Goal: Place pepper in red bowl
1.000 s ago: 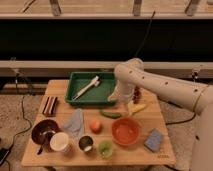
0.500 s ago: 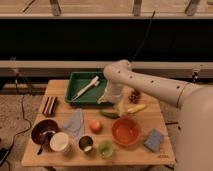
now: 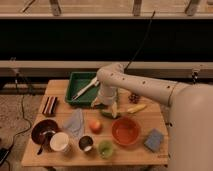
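Observation:
The pepper [image 3: 105, 114] is small and dark green and lies on the wooden table [image 3: 60, 156] just in front of the green tray. The red bowl [image 3: 125, 131] is wide, orange-red and empty, and stands to the pepper's front right. My gripper [image 3: 111, 107] hangs from the white arm [image 3: 145, 89] and points down right over the pepper, partly hiding it. I cannot tell whether it touches the pepper.
A green tray [image 3: 76, 81] with a white utensil sits behind. A yellow corn piece [image 3: 136, 108], a dark small item [image 3: 133, 97], an orange fruit [image 3: 94, 125], a grey cloth [image 3: 75, 121], a maroon bowl [image 3: 44, 131], three cups [image 3: 86, 144] and a blue sponge [image 3: 153, 140] surround the bowl.
The arm has swung left and lowered, bringing my gripper from above the corn side of the table to over the pepper. The objects on the table have not moved.

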Robot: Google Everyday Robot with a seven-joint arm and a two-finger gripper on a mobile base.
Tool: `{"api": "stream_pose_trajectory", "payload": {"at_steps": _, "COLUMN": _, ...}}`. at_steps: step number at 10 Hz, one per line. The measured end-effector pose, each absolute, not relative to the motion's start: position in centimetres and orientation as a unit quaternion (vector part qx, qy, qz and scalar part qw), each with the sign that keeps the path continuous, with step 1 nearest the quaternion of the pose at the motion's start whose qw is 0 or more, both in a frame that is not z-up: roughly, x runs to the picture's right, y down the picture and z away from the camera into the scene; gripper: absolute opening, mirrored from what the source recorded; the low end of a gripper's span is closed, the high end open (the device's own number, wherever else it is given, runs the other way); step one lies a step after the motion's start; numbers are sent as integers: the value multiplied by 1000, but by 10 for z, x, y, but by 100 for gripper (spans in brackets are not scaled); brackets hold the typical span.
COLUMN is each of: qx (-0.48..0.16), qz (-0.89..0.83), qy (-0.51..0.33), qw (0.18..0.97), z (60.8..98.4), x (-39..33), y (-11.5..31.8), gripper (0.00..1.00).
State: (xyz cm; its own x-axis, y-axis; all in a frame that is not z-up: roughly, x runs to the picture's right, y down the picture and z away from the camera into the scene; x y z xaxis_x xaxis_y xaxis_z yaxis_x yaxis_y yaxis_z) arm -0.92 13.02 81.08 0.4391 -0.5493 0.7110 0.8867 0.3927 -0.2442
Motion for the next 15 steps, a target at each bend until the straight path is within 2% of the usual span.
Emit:
{"api": "stream_pose_trajectory", "payload": {"at_steps": 9, "qx": -328, "qz": -454, "qy": -278, "qw": 780, "z": 851, "x": -20, "y": 143, "gripper": 80}}
{"api": "stream_pose_trajectory", "payload": {"at_steps": 15, "qx": -341, "qz": -415, "qy": -269, "qw": 799, "z": 872, "x": 5, "y": 143, "gripper": 80}}
